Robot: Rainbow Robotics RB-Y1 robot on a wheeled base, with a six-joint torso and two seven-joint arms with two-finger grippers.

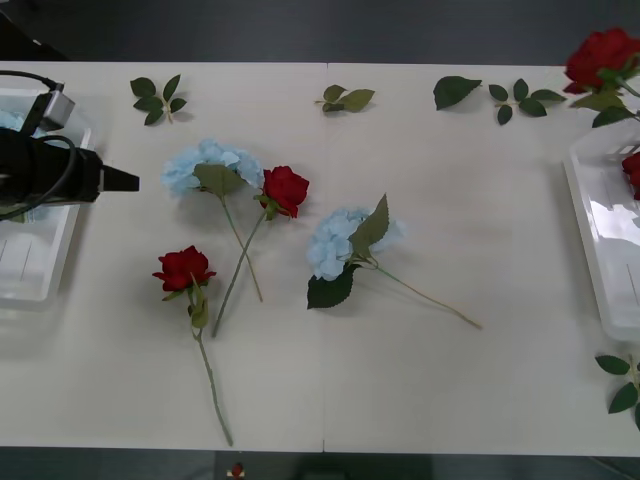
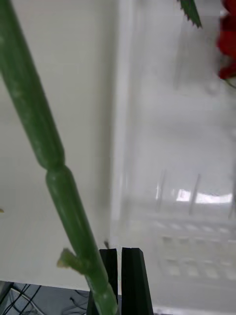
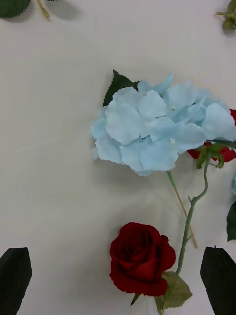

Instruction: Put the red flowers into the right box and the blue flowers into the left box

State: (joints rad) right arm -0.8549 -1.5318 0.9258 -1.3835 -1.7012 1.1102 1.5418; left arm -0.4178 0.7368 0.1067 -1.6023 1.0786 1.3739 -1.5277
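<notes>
Two blue flowers [image 1: 210, 165] [image 1: 342, 240] and two red flowers [image 1: 285, 188] [image 1: 183, 268] lie mid-table. My left gripper [image 1: 132, 182] hovers left of them, beside the left box [image 1: 30, 270]. Its wrist view shows it open [image 3: 117, 253] above a blue flower [image 3: 157, 128] and a red flower [image 3: 140, 258]. Another red flower [image 1: 600, 55] hangs lifted at the far right over the right box [image 1: 600, 230], where a red bloom [image 1: 632, 172] lies. My right gripper [image 2: 121, 266] is shut, the red flower's green stem [image 2: 54, 177] running beside its fingers, above the right box [image 2: 177, 147].
Loose green leaf sprigs lie along the far side of the table [image 1: 158, 98] [image 1: 345, 98] [image 1: 455, 90] [image 1: 525, 100], and another sits by the near right corner [image 1: 625, 380]. A stretch of bare table lies between the flowers and the right box.
</notes>
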